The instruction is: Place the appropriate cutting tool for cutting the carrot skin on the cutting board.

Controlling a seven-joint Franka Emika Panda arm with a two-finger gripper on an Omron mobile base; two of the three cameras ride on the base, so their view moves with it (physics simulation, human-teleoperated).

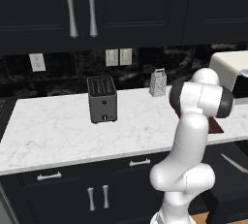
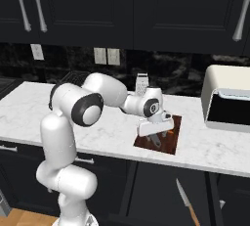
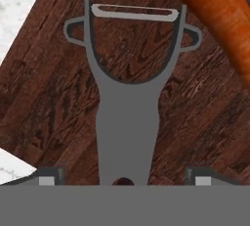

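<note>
Well, low in the hand view the end effector (image 3: 125, 178) stands spread, its tips (image 3: 49, 176) well clear of the grey peeler (image 3: 128, 122) handle between them. The peeler lies flat on the cutting board (image 3: 58, 102), blade toward the frame's top, with the carrot (image 3: 215, 10) near it at upper right. I'd judge placement done, only pulling away left. In the left base view the arm hides most of the board on the worktop (image 1: 53, 126).

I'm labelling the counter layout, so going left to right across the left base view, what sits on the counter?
toaster → grater → cutting board, mostly hidden behind the arm → white appliance at the right edge.
</note>
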